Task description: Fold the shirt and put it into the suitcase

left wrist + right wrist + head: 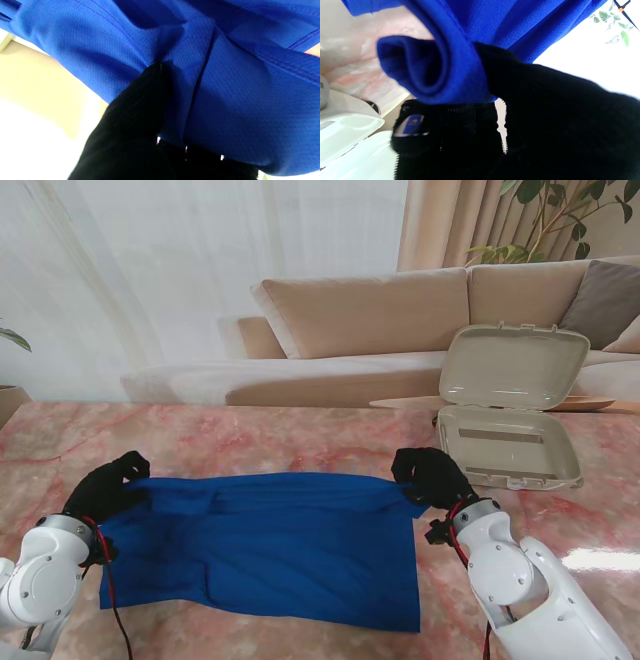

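The blue shirt point(265, 545) lay spread across the near half of the marble tabletop point(300, 435), with its far edge gathered at both ends. The left hand point(105, 488) was closed on the shirt's far left corner, and its wrist view showed a black finger point(147, 100) pressed into bunched fabric. The right hand point(430, 476) was closed on the far right corner, where its wrist view showed the cloth rolled over the fingers point(545, 100). The open suitcase point(510, 445) stood near the tabletop's far right corner, just beyond the right hand, lid upright and tray bare. The step in hand looked like a lengthwise fold, bringing the far edge toward the near edge. Done well, both hands would lift together and level, keep the edge taut between them so the middle would not sag, carry it over evenly, and lay edge on edge before letting go.
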